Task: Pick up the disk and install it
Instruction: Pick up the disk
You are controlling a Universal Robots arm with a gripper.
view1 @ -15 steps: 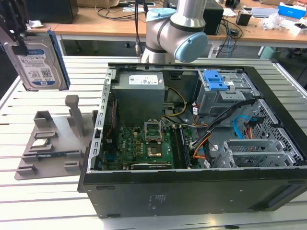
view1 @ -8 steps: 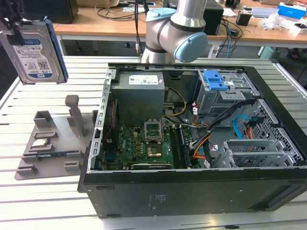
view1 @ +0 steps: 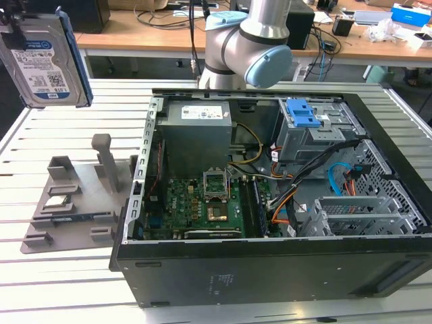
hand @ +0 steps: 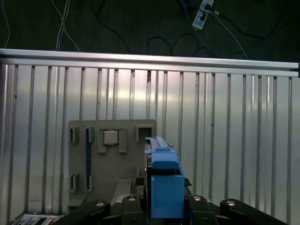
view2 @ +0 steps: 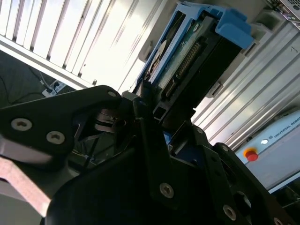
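Observation:
The disk (view1: 44,57), a silver hard drive with a white-and-blue label and a blue carrier frame, hangs in the air at the exterior view's far left, above the slatted table. My gripper (view2: 146,105) is shut on it, and its black fingers (view2: 140,122) clamp the drive's end. In the first wrist view the disk (hand: 164,176) stands edge-on between the gripper's links (hand: 206,206), over a grey fixture (hand: 112,159). In the second wrist view the disk (view2: 187,61) shows its connector edge and blue frame.
An open computer case (view1: 270,263) lies on the table at the exterior view's right, with a grey power-supply box (view1: 196,128), a motherboard (view1: 202,202) and a drive cage with a blue latch (view1: 304,115). The grey fixture (view1: 74,196) sits left of it. The arm (view1: 250,40) rises behind the case.

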